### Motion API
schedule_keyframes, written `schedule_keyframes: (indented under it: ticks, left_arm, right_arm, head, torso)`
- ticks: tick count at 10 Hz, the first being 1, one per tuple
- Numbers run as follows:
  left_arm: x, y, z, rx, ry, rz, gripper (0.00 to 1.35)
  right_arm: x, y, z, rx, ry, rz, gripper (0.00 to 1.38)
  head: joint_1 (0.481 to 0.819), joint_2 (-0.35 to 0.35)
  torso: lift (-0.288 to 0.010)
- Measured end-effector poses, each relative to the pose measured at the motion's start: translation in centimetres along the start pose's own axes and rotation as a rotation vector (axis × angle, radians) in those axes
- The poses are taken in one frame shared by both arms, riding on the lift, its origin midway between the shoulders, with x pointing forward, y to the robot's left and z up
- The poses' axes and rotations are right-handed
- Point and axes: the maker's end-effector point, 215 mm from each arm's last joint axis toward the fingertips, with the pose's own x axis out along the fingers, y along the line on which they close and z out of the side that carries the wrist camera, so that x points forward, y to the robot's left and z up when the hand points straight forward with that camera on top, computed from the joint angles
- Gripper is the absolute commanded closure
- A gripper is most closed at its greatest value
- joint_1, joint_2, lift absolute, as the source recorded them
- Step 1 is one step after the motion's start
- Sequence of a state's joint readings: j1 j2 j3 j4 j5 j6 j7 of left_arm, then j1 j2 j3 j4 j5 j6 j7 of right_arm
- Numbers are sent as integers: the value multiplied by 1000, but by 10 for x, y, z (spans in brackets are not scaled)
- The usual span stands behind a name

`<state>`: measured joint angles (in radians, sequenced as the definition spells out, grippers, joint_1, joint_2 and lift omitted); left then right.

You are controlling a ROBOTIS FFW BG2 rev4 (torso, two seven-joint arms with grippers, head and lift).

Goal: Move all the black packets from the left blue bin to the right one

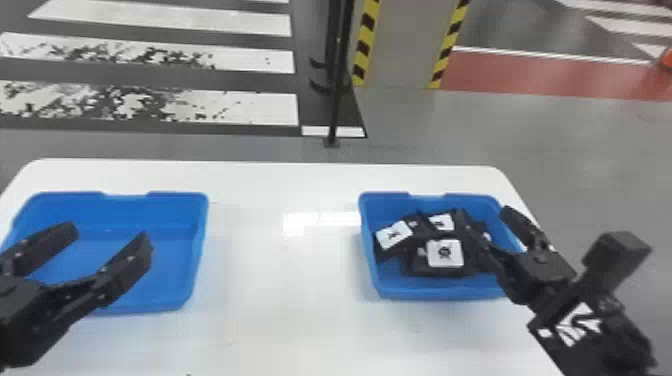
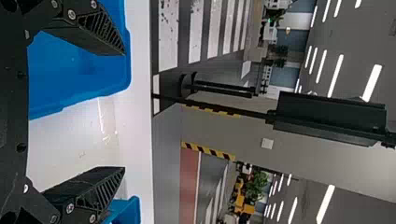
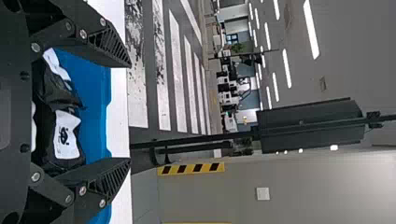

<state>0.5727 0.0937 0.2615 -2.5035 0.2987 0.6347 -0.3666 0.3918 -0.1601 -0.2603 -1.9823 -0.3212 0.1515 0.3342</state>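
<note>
Glossy white table (image 1: 280, 310); crumpled black packets (image 1: 444, 254) inside right bin (image 1: 435, 293).

The light is bright and even on the table (image 1: 280, 320), with white glare (image 1: 300, 223) on its far half in the head view. A thin bright streak (image 2: 101, 114) marks the table in the left wrist view. Faint, soft shadow lies on the table just beside the right bin (image 1: 435, 294). Both wrist views show long white ceiling lights (image 3: 286, 68) burning brightly, high beyond the table.
</note>
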Motion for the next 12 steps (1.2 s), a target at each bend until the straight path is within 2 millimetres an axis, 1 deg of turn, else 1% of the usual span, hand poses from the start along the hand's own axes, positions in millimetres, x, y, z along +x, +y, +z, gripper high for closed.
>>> schedule_keyframes:
  ticks: [1,2,3,4,5,6,7,8,9,10,12]
  left_arm:
    - [-10,12,1,25,-22,30,171]
    - [-21,21,4,46,-54,58,171]
    - [-31,27,4,62,-77,87,171]
    - [-40,34,-1,66,-91,118,171]
    - [-47,42,-8,64,-103,152,171]
    - [-52,48,-14,68,-115,184,171]
    - [-56,51,-25,63,-125,212,171]
    - [-55,50,-34,49,-135,228,171]
    - [-53,47,-36,46,-148,235,173]
    - [-49,41,-38,35,-155,233,176]
    - [-33,18,-36,1,-173,186,176]
  right_arm:
    - [-24,21,14,-37,-15,14,127]
    - [-48,39,30,-73,-30,15,127]
    - [-71,51,45,-108,-41,0,127]
    - [-93,60,58,-136,-48,-24,127]
    - [-110,64,62,-144,-38,-47,127]
    - [-120,66,56,-147,-16,-58,127]
    - [-124,66,44,-145,11,-62,127]
    - [-123,67,37,-146,18,-61,128]
    - [-117,69,32,-142,10,-52,127]
    - [-111,74,30,-133,-2,-41,128]
    - [-101,84,28,-114,-15,-17,128]
  head:
    - [695,-88]
    - [695,-49]
    - [695,-23]
    - [695,-3]
    - [695,14]
    - [695,22]
    - [695,32]
    - [695,34]
    - [695,33]
    - [695,34]
    - [695,10]
  torso:
    - [-140]
    - [-140]
    - [-140]
    - [-140]
    - [-140]
    - [-140]
    - [-140]
    - [-140]
    - [-140]
    - [-140]
    - [-140]
